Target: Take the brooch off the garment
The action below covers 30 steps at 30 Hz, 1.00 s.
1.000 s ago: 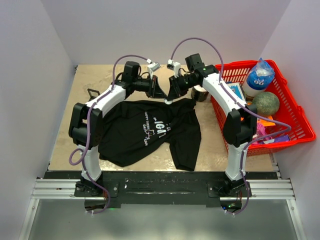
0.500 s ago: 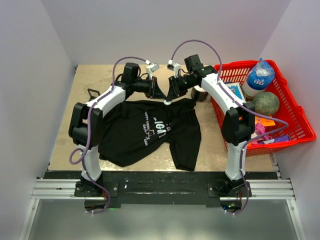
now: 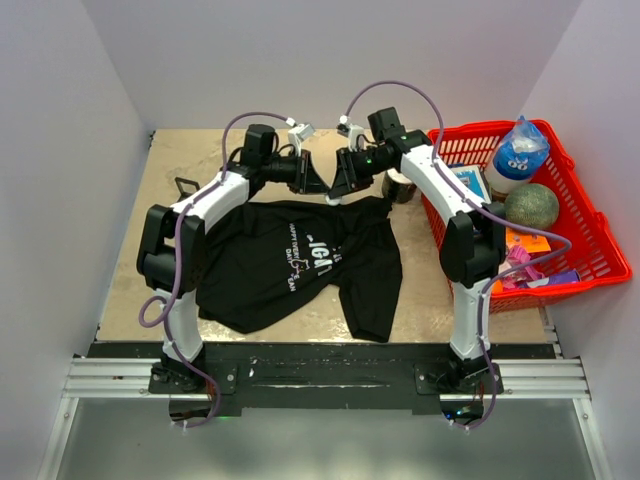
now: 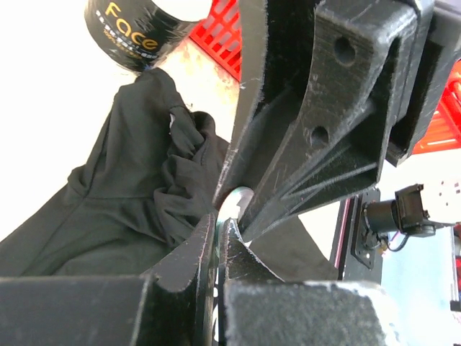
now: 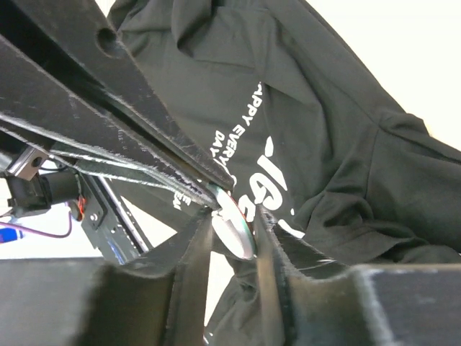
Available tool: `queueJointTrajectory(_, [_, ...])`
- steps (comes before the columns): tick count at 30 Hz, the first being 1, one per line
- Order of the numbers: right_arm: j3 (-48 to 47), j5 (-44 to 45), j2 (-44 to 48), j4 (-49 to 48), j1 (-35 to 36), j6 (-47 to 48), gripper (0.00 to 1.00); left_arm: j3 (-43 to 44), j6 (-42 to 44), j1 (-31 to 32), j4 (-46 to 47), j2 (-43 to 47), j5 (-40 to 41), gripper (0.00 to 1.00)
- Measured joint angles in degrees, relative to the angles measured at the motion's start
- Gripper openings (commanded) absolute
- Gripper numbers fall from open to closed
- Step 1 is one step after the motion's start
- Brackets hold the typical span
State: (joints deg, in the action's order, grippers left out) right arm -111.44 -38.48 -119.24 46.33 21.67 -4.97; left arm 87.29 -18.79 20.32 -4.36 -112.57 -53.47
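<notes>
Brooch, a silvery disc, is pinched in my left gripper above the T-shirt at its far edge. My right gripper has its jaws parted around it. Detachment looks complete; carrying it clear and setting it down is left.

The left arm and the right arm are both reaching forward and bending inward, so their grippers are meeting tip to tip. The left gripper is pressing its jaws together, while the right gripper is holding its jaws a little apart.
</notes>
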Motion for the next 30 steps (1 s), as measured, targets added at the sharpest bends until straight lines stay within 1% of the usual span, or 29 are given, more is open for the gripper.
queueJointTrajectory(3, [0.0, -1.2, -0.5, -0.6, -0.3, -1.2, 0.45, 0.0, -0.4, -0.1, 0.7, 0.0, 0.1, 0.0])
queueJointTrajectory(6, [0.0, -4.3, -1.0, -1.1, -1.3, -1.2, 0.48, 0.0, -0.9, -0.4, 1.8, 0.0, -1.1, 0.0])
queueJointTrajectory(12, [0.0, -10.6, -1.2, -3.0, -4.4, -0.4, 0.5, 0.0, -1.9, -1.9, 4.4, 0.0, -5.2, 0.0])
queueJointTrajectory(17, [0.2, -14.2, -1.1, -4.6, -5.9, -0.3, 0.5, 0.0, -2.2, -2.1, 5.3, 0.0, -6.8, 0.0])
queueJointTrajectory(24, [0.5, -15.5, -1.1, -5.1, -6.0, 0.1, 0.5, 0.0, -2.6, -2.3, 5.6, 0.0, -7.7, 0.0])
queueJointTrajectory(30, [0.5, -16.5, -1.1, -5.2, -6.0, 0.4, 0.53, 0.0, -2.7, -2.3, 5.6, 0.0, -8.1, 0.0])
